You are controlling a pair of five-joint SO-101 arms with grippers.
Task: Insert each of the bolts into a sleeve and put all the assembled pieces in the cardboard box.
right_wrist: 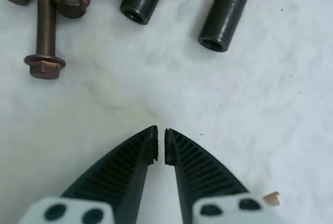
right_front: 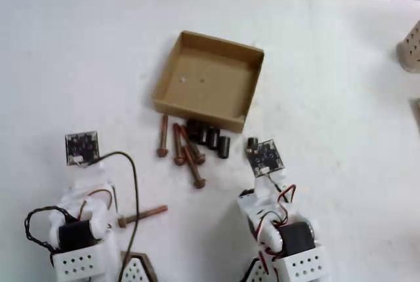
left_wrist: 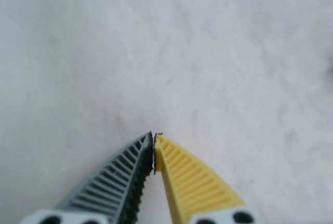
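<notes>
On the white table [right_front: 341, 98], nothing was assembled yet: the shallow brown cardboard box [right_front: 197, 113] sat empty, with the copper-coloured flanged bolts [right_front: 180, 147] and short black cylindrical sleeves [right_front: 209, 135] lying loose just in front of it. One bolt [right_front: 143, 215] lay apart near the left arm. The grey-and-yellow left gripper [left_wrist: 154, 151] was pressed together on nothing and the black right gripper was slightly open. No writing could be read on any piece.

My left pincer [left_wrist: 154, 146] wore one grey ribbed finger and one yellow; my right pincer [right_wrist: 161, 143] had two black ones. The white left arm [right_front: 77, 259] and right arm [right_front: 298, 262] carried black motors and red-and-black cables.
</notes>
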